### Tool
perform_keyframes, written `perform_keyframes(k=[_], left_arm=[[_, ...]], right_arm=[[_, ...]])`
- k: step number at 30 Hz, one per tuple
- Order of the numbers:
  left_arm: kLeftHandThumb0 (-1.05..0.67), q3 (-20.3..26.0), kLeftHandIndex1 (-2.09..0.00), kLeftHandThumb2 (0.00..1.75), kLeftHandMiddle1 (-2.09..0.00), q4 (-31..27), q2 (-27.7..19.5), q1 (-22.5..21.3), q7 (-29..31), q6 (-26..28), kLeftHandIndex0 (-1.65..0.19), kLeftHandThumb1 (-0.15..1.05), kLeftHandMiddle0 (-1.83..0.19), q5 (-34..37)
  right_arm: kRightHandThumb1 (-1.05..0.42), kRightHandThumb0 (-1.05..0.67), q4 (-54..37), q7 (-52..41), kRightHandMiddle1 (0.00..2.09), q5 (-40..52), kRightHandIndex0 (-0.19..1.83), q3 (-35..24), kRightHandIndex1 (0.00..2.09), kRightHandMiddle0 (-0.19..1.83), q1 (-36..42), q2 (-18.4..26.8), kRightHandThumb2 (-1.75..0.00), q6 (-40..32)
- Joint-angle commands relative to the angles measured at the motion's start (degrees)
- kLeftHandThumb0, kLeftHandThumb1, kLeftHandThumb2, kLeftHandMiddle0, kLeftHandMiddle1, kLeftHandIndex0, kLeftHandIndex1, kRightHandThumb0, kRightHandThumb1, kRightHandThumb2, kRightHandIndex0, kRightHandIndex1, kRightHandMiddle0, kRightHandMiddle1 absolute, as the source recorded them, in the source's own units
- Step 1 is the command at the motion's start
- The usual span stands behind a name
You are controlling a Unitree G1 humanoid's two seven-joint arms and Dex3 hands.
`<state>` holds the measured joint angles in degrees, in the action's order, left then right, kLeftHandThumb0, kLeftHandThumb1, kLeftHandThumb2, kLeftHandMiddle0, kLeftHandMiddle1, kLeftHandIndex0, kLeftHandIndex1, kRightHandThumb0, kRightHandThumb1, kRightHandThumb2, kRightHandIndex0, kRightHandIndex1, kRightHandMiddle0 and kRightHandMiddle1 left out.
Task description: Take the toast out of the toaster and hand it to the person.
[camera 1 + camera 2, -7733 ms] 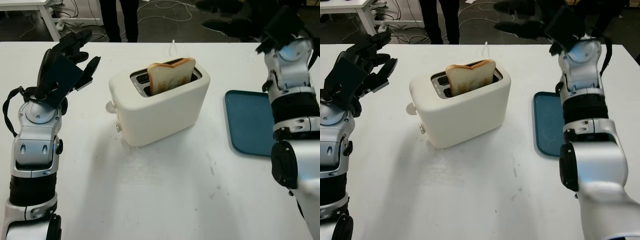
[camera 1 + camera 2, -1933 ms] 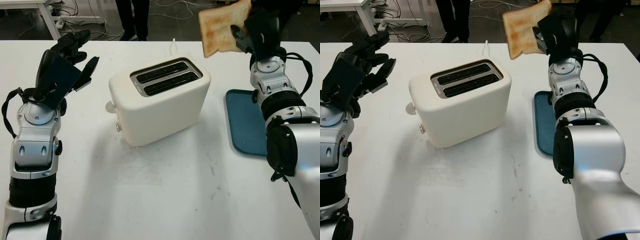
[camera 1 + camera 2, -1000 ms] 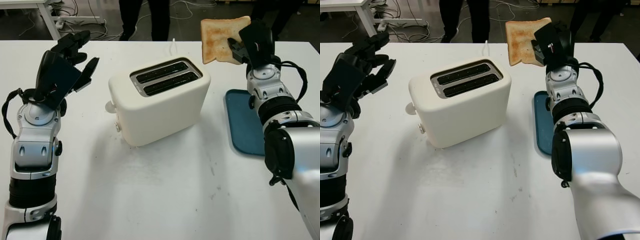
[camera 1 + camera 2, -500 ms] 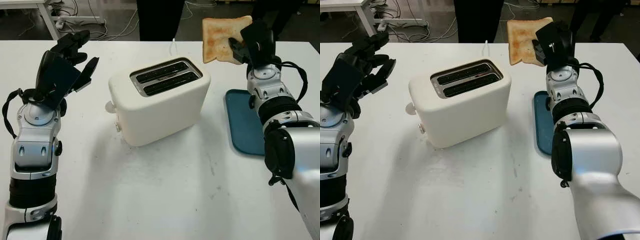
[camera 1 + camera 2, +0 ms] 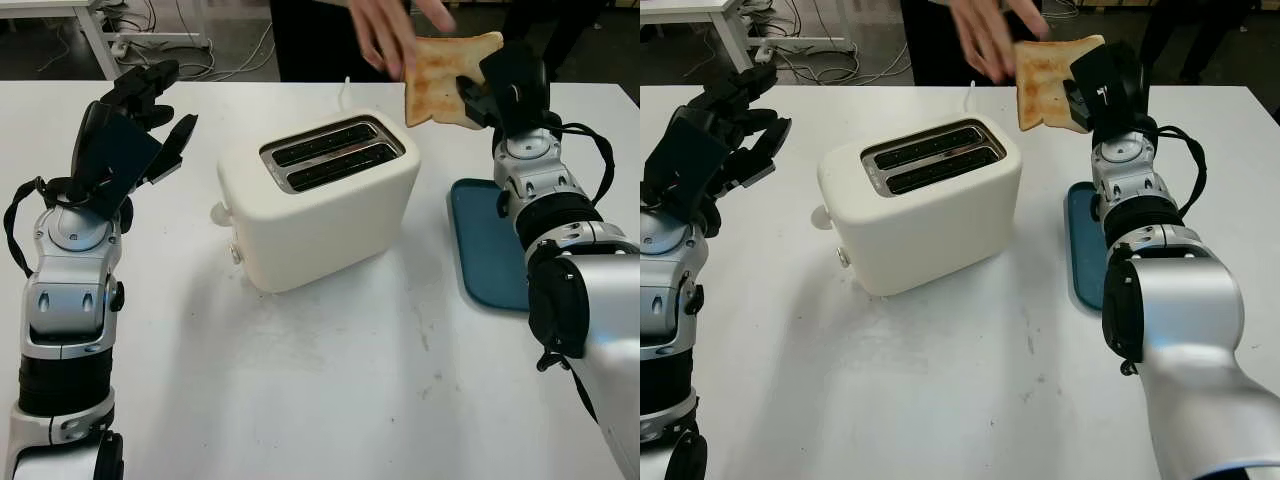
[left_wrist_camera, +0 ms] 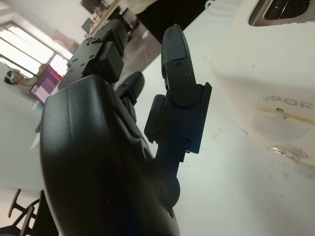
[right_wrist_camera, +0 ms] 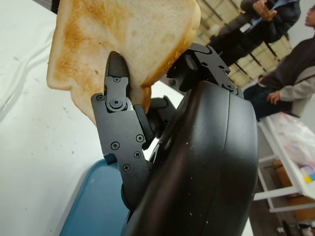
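My right hand (image 5: 482, 98) is shut on a browned slice of toast (image 5: 438, 78), holding it up over the table's far right, to the right of the white toaster (image 5: 318, 200). In the right wrist view the toast (image 7: 123, 44) is pinched between my black fingers (image 7: 118, 113). A person's hand (image 5: 385, 32) reaches in from the far edge, its fingers at the toast's left edge. Both toaster slots (image 5: 330, 153) are empty. My left hand (image 5: 135, 125) is open, raised at the left of the table, beside the toaster (image 6: 275, 83).
A blue tray (image 5: 490, 245) lies on the white table (image 5: 330, 380) to the right of the toaster, under my right forearm. The person stands at the far edge behind the toaster. Cables lie on the floor beyond.
The person's hand has come down from the far edge to the toast's left edge. My right hand has taken the toast from the toaster; the left hand is still.
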<state>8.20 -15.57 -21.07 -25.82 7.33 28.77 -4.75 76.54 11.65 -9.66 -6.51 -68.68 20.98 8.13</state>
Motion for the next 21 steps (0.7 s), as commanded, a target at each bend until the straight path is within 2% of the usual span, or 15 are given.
perform_keyframes(k=[1, 21], left_arm=[[-0.45, 0.27, -0.18, 0.47, -0.83, -0.44, -0.28, 0.54, -0.04, -0.36, -0.29, 0.92, 0.00, 0.09], [-0.45, -0.14, -0.21, 0.46, -0.86, -0.33, -0.10, 0.21, -0.64, -0.09, -0.29, 0.92, 0.00, -0.65]], right_arm=[[-0.92, -0.17, -0.25, 0.05, 1.75, 0.08, 0.75, 0.08, 1.75, 0.40, 0.24, -0.33, -0.38, 0.34], [-0.92, -0.17, -0.25, 0.36, 1.75, -0.75, 0.77, 0.65, 1.75, 0.41, 0.28, -0.20, -0.37, 0.72]])
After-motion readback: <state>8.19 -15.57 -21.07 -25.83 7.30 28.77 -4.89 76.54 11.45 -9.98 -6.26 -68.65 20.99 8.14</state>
